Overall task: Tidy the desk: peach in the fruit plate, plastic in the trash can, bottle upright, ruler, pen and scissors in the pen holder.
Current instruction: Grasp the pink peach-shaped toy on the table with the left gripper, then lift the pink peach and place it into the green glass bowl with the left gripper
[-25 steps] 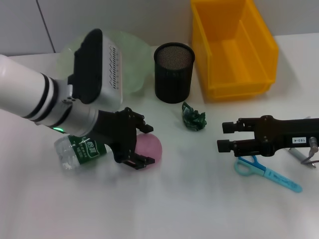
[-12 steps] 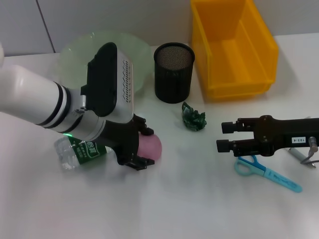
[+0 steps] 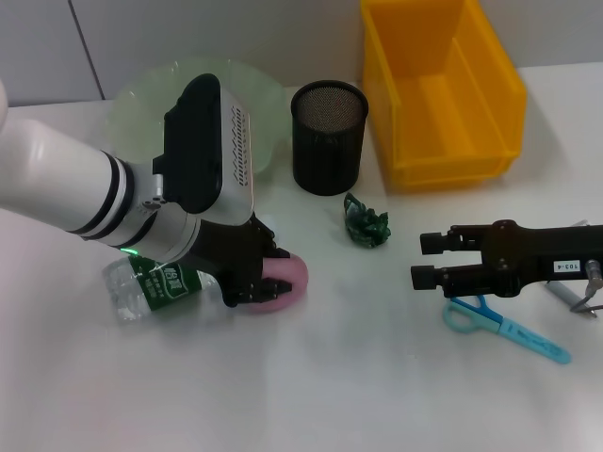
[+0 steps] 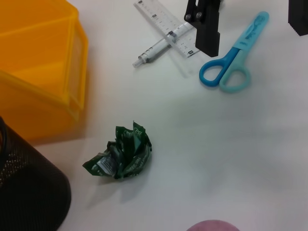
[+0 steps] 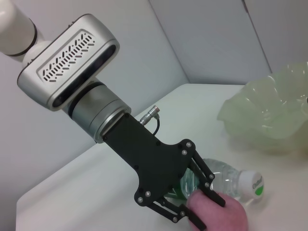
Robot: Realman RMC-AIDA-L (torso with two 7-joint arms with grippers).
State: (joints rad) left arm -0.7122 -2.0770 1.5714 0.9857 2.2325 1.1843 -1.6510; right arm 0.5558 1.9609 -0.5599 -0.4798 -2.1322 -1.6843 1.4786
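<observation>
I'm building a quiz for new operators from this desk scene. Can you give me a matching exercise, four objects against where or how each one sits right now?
Objects:
1. pink round peach
2. clear plastic bottle with green label
3. blue-handled scissors
4. crumpled green plastic wrapper

States:
A. lying on its side on the desk
B. between the black mesh pen holder and the right tool
C. between the left tool's fingers
D. flat on the desk by the right tool

Pairs: 1-C, 2-A, 3-D, 4-B

The right gripper point(image 3: 416, 260) carries a small white label point(image 3: 564, 266), its print too small to read. The lying bottle point(image 3: 151, 285) has a green label with white characters that cannot be made out.
</observation>
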